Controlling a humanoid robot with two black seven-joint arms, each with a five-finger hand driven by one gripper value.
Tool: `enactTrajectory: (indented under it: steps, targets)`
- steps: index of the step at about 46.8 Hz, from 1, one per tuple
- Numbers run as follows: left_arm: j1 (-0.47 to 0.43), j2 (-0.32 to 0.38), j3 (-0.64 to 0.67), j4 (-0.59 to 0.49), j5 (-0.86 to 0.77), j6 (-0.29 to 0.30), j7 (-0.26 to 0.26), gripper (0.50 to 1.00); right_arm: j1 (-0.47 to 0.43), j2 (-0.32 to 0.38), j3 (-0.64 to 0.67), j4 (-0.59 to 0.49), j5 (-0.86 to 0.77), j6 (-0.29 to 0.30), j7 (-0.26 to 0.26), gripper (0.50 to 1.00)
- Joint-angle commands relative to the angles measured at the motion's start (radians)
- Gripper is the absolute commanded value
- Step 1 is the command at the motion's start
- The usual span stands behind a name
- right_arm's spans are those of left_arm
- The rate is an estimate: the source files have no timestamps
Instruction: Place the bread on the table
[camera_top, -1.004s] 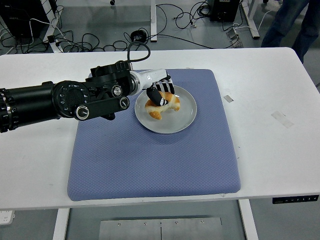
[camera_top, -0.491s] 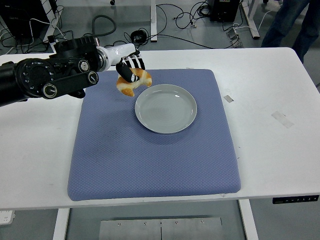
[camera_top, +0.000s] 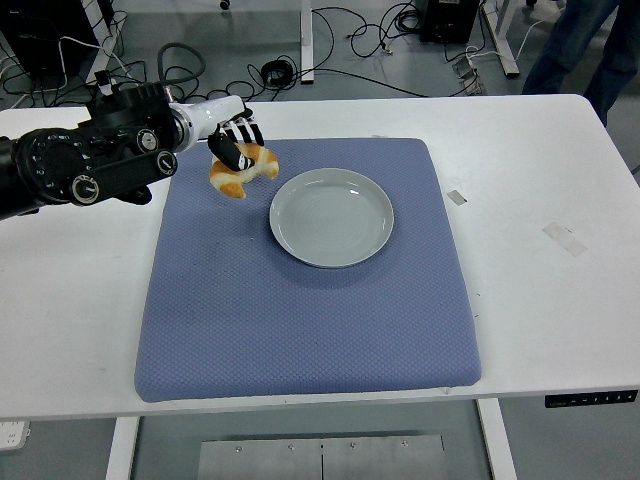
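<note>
The bread (camera_top: 243, 170), a golden croissant-shaped piece, is held in my left hand (camera_top: 234, 147) above the far left part of the blue mat (camera_top: 300, 300). The hand's fingers are curled over the bread. The grey plate (camera_top: 331, 217) sits on the mat to the right of the bread and holds nothing. My left arm comes in from the left edge over the white table (camera_top: 560, 300). My right arm is out of view.
A person's legs (camera_top: 585, 45) stand at the top right beyond the table. Cables lie on the floor behind the table. Small tape marks (camera_top: 563, 238) are on the table's right side.
My left hand has lifted the bread off the plate and carried it left and away, now above the mat's far left part. The plate is left bare.
</note>
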Motion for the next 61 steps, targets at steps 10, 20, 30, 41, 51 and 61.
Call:
enactTrajectory:
  steps: [10,20,30,41,51,61]
  targets:
    - [0.041,0.024,0.000,0.034,0.004,0.000,-0.009,0.500,0.000,0.000,-0.001,0.000,0.000,0.000,0.000,1.000]
    - [0.057,0.021,0.000,0.063,0.004,0.001,-0.009,0.500,0.001,0.000,0.001,0.000,0.000,0.002,0.000,1.000]
    - [0.068,0.013,-0.002,0.077,0.001,0.004,-0.009,0.500,0.000,0.000,0.001,0.000,0.000,0.000,0.000,1.000]
    - [0.071,0.010,-0.009,0.101,-0.014,0.018,-0.009,0.772,0.000,0.000,0.001,0.000,0.000,0.000,0.000,1.000]
    - [0.073,0.001,-0.014,0.101,-0.017,0.033,-0.009,0.868,0.000,0.000,-0.001,0.000,0.000,0.000,0.000,1.000]
    - [0.070,0.001,-0.025,0.103,-0.036,0.038,-0.008,0.939,0.000,0.000,-0.001,0.000,0.000,0.000,0.000,1.000]
